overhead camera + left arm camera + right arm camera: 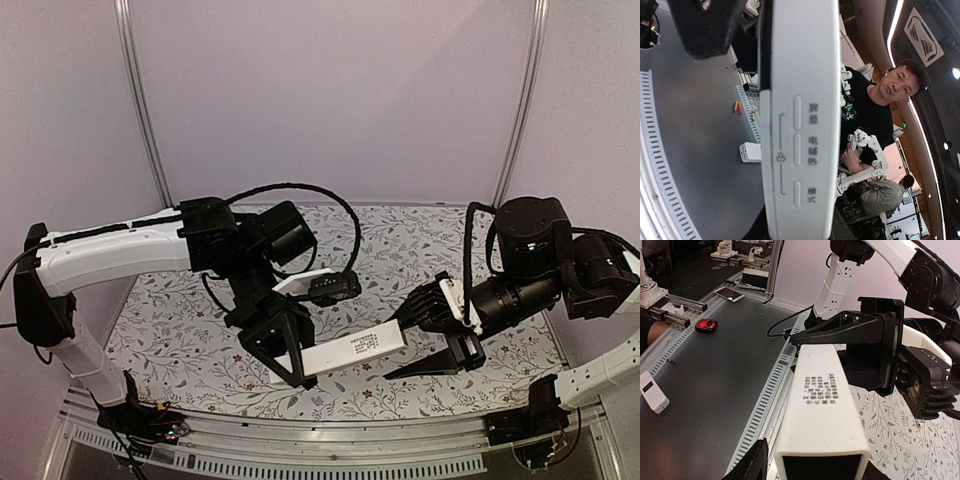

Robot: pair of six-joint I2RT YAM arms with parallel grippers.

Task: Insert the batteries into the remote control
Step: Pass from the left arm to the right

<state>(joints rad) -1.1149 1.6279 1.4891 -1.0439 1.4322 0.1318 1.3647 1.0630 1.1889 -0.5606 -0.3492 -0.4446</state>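
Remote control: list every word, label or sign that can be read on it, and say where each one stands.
"屏显": on the remote control face in the left wrist view, beside the top slim button.
"电辅热": beside the middle button.
"模式": beside the bottom button.
No words: a small lock sign on the bracket line left of the buttons.
Unreadable: the printed block on the remote's other side is too small to read.

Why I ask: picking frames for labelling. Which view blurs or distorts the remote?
Left wrist: remote looms close, its edges bowed by the lens, button print sharp; right wrist: strongly foreshortened, print illegible; top external: evenly lit, print too small.
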